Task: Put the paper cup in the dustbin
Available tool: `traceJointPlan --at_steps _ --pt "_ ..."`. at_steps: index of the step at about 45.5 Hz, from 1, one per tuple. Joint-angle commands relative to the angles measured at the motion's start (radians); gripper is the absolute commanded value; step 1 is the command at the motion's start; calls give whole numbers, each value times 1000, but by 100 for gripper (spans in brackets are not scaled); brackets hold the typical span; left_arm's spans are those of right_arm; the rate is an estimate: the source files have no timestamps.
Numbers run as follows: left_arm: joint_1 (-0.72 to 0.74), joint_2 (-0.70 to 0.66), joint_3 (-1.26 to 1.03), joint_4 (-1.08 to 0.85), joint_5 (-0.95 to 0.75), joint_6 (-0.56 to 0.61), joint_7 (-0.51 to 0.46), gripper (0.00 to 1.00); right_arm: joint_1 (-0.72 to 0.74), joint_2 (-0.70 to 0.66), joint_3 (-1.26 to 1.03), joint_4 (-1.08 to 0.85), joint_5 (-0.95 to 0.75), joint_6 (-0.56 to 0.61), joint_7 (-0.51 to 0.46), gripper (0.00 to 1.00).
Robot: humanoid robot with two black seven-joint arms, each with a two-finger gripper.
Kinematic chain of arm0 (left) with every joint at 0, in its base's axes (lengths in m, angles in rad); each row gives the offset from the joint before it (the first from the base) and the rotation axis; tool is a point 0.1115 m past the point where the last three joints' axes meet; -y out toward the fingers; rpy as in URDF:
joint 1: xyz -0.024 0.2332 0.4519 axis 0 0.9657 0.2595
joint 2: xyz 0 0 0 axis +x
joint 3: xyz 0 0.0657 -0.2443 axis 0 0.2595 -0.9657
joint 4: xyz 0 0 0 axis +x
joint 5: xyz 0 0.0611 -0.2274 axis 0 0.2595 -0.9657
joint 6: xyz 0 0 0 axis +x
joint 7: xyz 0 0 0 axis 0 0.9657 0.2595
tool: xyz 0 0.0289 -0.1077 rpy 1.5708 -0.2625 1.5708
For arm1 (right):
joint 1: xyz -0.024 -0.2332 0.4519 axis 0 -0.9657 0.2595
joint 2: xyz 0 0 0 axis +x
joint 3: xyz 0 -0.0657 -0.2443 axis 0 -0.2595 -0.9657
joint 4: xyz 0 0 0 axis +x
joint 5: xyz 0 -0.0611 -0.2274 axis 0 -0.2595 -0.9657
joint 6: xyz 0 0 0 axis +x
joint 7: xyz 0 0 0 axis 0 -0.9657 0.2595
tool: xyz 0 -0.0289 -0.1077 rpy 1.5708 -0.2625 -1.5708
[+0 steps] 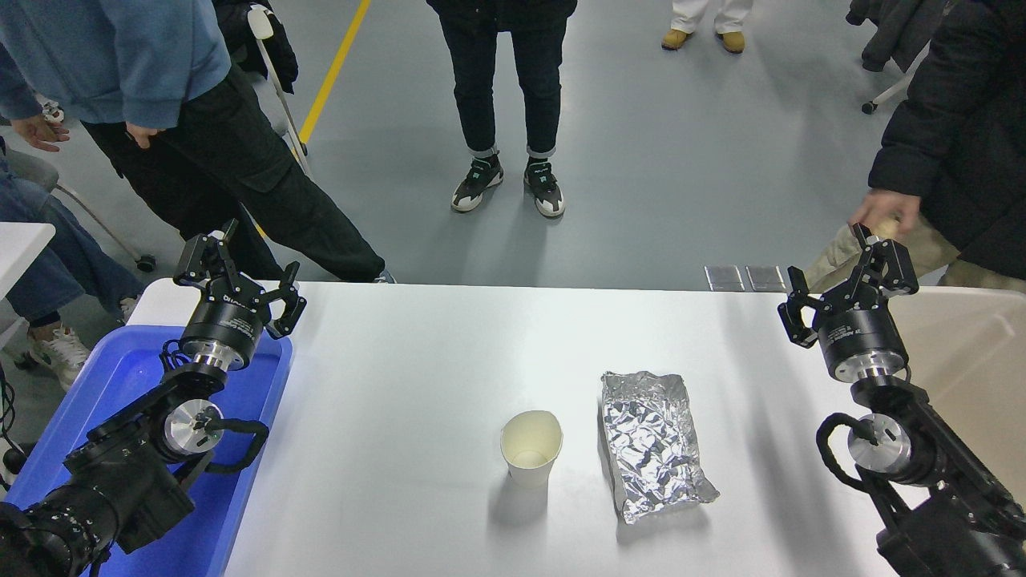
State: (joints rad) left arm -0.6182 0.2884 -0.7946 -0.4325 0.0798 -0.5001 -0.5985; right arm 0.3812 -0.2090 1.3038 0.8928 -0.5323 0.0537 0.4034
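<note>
The paper cup [531, 447] stands upright on the white table [417, 377], near the front middle, with its cream inside showing. The dustbin [979, 353] is the beige bin at the table's right edge, partly hidden behind my right arm. My right gripper [843, 276] is open and empty, held above the table's far right corner next to the dustbin, well to the right of the cup and farther back. My left gripper [242, 276] is open and empty, parked over the far end of the blue tray.
A crumpled silver foil packet [653, 445] lies just right of the cup. A blue tray [240, 457] sits at the table's left under my left arm. Several people stand at the far side; one person's hand [886, 210] is close behind my right gripper.
</note>
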Motion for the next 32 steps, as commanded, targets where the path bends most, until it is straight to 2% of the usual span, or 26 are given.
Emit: traceJointPlan --at_steps 1,21,32 --pt "0 0 0 0 0 0 0 100 -1 0 0 0 0 0 0 99" --pt "0 0 0 0 0 0 0 100 2 -15 -9 -2 0 6 -5 99" --pt "0 0 0 0 0 0 0 100 2 -92 -150 72 -6 -3 -43 99"
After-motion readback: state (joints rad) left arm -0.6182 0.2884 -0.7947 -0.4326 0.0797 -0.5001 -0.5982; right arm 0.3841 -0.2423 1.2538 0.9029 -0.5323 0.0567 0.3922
